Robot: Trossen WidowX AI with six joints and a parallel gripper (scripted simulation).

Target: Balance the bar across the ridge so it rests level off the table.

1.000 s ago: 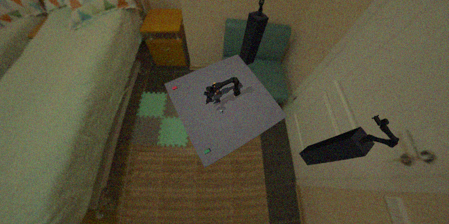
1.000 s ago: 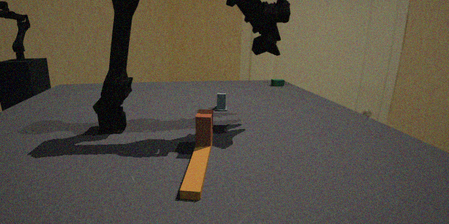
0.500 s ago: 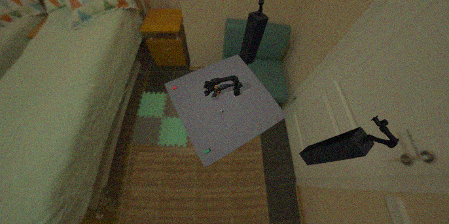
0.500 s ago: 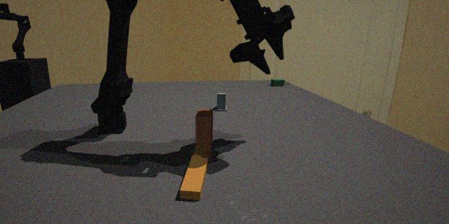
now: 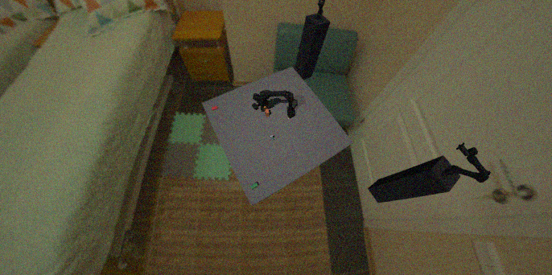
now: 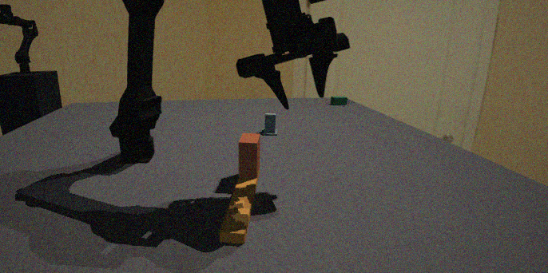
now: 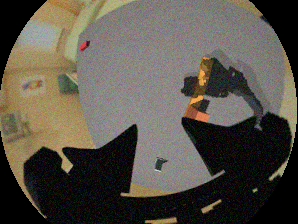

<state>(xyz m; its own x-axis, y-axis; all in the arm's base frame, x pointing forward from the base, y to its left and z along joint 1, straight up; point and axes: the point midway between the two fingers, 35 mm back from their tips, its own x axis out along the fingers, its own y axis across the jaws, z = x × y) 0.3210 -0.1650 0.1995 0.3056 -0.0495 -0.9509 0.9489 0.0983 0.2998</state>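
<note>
Nearest, on the near side of the ridge point(image 5: 272, 137) point(image 6: 270, 124) point(image 7: 159, 164), the orange bar point(image 5: 265, 108) point(image 6: 240, 212) point(image 7: 204, 75) lies flat on the table point(image 5: 306, 145) point(image 6: 359, 204) point(image 7: 140, 75), partly shadowed. A reddish block point(image 5: 267, 112) point(image 6: 248, 156) point(image 7: 198, 114) stands upright at its ridge-side end, seemingly part of it. The bar looks stiff and not fragile, but probably heavy at that end; I would grip across its narrow sides, nearer the block than the middle, lest it tip. Above the table, the pincer point(image 5: 261, 110) point(image 6: 304, 102) point(image 7: 160, 123) is spread, with nothing between its fingers. Well beyond the ridge lies a green block point(image 5: 254, 186) point(image 6: 339, 100).
</note>
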